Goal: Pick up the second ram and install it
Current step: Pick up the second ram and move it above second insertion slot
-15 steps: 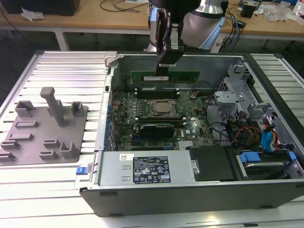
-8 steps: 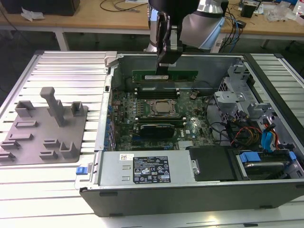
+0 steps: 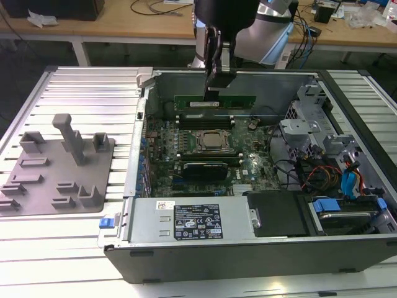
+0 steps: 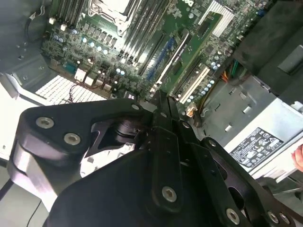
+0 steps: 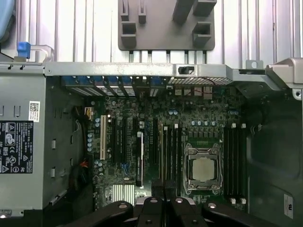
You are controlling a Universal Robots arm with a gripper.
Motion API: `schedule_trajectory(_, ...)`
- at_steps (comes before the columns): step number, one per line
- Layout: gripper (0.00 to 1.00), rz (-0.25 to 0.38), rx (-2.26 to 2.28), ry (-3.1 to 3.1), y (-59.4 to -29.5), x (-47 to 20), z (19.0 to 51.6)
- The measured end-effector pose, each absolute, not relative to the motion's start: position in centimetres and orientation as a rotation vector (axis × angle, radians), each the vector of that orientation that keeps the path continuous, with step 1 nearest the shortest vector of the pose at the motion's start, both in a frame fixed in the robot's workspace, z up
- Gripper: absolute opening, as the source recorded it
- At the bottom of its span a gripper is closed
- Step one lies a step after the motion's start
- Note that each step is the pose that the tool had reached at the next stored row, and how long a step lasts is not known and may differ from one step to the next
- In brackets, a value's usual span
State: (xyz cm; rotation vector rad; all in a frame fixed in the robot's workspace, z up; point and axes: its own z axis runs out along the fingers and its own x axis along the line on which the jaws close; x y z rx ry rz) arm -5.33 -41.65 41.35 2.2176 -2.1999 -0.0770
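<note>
Over the open case (image 3: pixel 248 259), the hand (image 3: pixel 218 89) grips the second ram (image 3: pixel 240 101) level, running across the exterior view.

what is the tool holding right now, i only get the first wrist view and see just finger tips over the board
observer: in the exterior view the tool is pinching the second ram, a green stick, at the middle of its top edge.
operator: is it seated
observer: not yet. it stands upright and level, still well above the black slots beyond the cpu in the exterior view.
</note>
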Motion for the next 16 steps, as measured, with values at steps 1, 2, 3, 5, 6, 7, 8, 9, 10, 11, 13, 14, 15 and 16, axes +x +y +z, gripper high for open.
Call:
schedule_trajectory(1,0.09,-0.077,2.218,-2.200,-41.5,-5.3,41.1)
schedule_trajectory(2,0.09,-0.077,2.218,-2.200,-41.4,-5.3,41.0)
schedule_trajectory(3,0.09,-0.077,2.218,-2.200,-41.3,-5.3,40.9)
schedule_trajectory(5,0.09,-0.077,2.218,-2.200,-41.0,-5.2,40.6)
schedule_trajectory(6,0.09,-0.077,2.218,-2.200,-40.9,-5.2,40.5)
schedule_trajectory(7,0.09,-0.077,2.218,-2.200,-40.7,-5.2,40.3)
schedule_trajectory(8,0.09,-0.077,2.218,-2.200,-40.6,-5.2,40.1)
schedule_trajectory(9,0.09,-0.077,2.218,-2.200,-40.5,-5.1,39.9)
schedule_trajectory(10,0.09,-0.077,2.218,-2.200,-40.4,-5.1,39.7)
schedule_trajectory(11,0.09,-0.077,2.218,-2.200,-40.3,-5.1,39.6)
schedule_trajectory(13,0.09,-0.077,2.218,-2.200,-40.0,-5.1,39.2)
schedule_trajectory(14,0.09,-0.077,2.218,-2.200,-39.9,-5.1,39.1)
schedule_trajectory(15,0.09,-0.077,2.218,-2.200,-39.8,-5.1,38.9)
schedule_trajectory(16,0.09,-0.077,2.218,-2.200,-39.7,-5.1,38.7)
